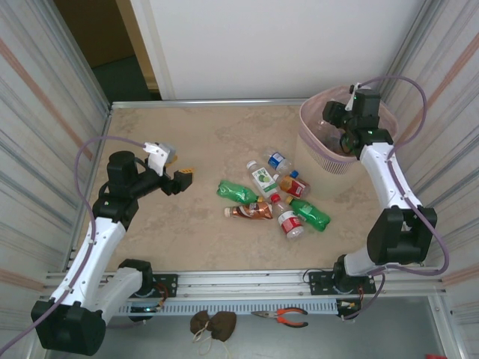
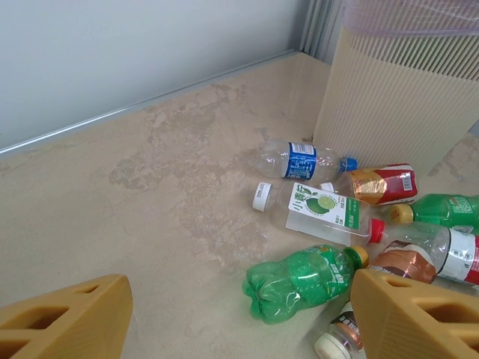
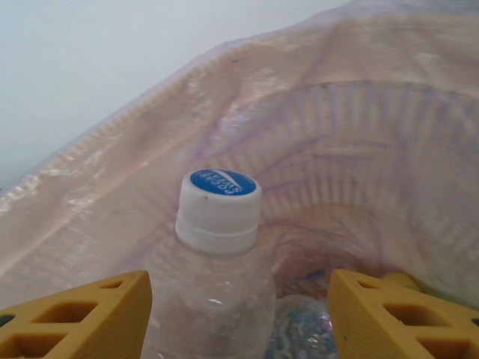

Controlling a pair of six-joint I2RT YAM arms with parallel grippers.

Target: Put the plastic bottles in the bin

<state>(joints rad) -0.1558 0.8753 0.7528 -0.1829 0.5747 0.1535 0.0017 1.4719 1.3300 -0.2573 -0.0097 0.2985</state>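
Presently: right gripper (image 3: pixel 239 299) over the bin (image 1: pixel 328 160) — fingers (image 3: pixel 75 314) apart, clear bottle (image 3: pixel 218 224) (white cap, blue top) between them; left gripper (image 1: pixel 184 176) spread, empty, well apart from bin.

We see a smooth table (image 1: pixel 187 134) that looks like stone. The bottles (image 2: pixel 299 280) are shiny plastic. The bin (image 2: pixel 389 97) is ribbed, dull plastic with a thin, crinkly bag (image 3: pixel 337 112) inside.
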